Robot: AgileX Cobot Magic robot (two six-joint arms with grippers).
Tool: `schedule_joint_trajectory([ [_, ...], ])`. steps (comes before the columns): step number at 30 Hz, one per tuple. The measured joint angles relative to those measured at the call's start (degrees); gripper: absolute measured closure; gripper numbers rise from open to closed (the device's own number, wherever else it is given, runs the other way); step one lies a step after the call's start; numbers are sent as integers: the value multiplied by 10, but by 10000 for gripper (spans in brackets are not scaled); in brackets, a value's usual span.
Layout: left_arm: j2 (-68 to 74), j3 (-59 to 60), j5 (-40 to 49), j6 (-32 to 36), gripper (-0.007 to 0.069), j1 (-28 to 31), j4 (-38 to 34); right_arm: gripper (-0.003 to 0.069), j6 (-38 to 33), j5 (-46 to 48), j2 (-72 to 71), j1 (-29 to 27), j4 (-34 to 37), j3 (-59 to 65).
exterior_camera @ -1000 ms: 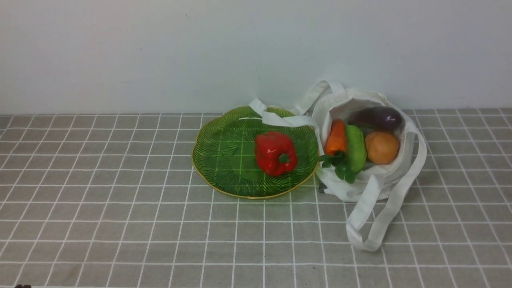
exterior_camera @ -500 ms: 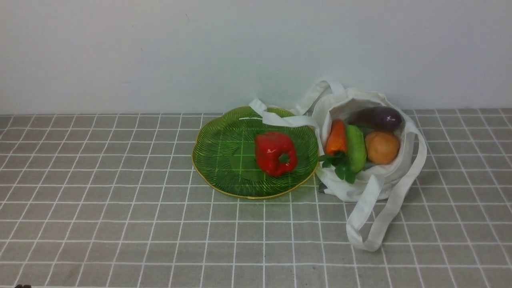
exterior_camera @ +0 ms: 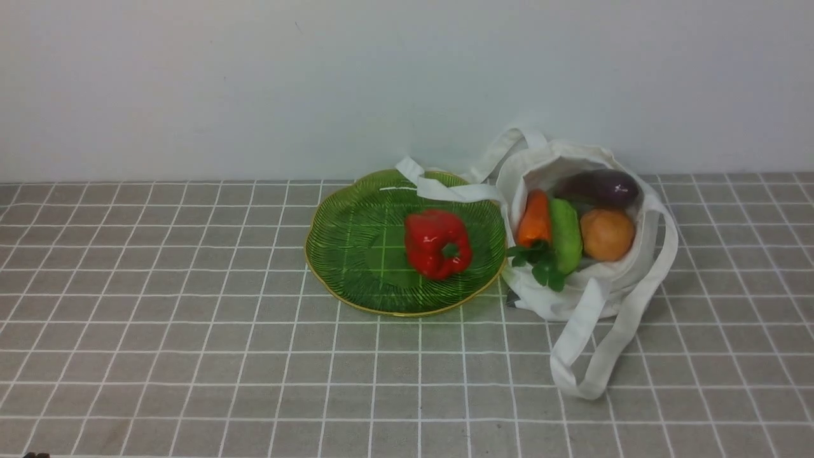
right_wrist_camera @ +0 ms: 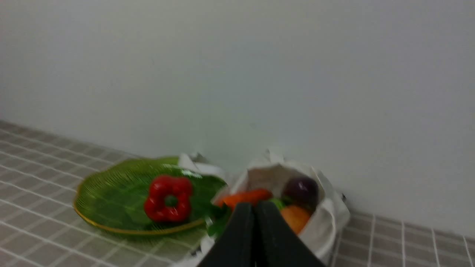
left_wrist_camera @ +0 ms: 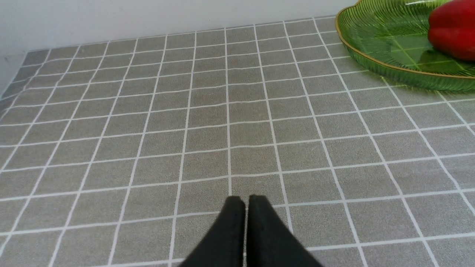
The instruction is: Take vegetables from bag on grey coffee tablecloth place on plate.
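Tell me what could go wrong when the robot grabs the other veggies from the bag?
One bag strap lies across the plate rim, so tugging the bag might drag or tip the plate. The carrot, cucumber, potato and eggplant sit packed together, so a gripper could snag cloth or knock a neighbour out.

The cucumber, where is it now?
In the front view, the cucumber lies inside the bag, right of the plate, between carrot and potato.

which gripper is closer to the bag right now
Right. The right gripper, jaws shut, points at the bag with its vegetables just ahead. The left gripper, also shut, hangs over bare tablecloth, the bag out of its view.
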Motion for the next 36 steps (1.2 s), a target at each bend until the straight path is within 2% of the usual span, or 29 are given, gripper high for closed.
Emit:
schedule_joint_trajectory([
  [1, 0, 0, 0, 0, 629, 0, 0, 674, 0, 1, -2, -9, 1, 7],
  [5, 0, 0, 0, 0, 629, 0, 0, 674, 9, 9, -33, -103, 12, 71],
  [9, 0, 0, 0, 0, 629, 0, 0, 674, 9, 10, -43, -153, 14, 110],
  [12, 0, 0, 0, 0, 629, 0, 0, 674, 9, 10, -43, -155, 14, 118],
  [19, 0, 0, 0, 0, 629, 0, 0, 674, 9, 16, -43, -123, 14, 126],
  [36, 0, 0, 0, 0, 629, 0, 0, 674, 28, 17, -43, -120, 13, 126],
])
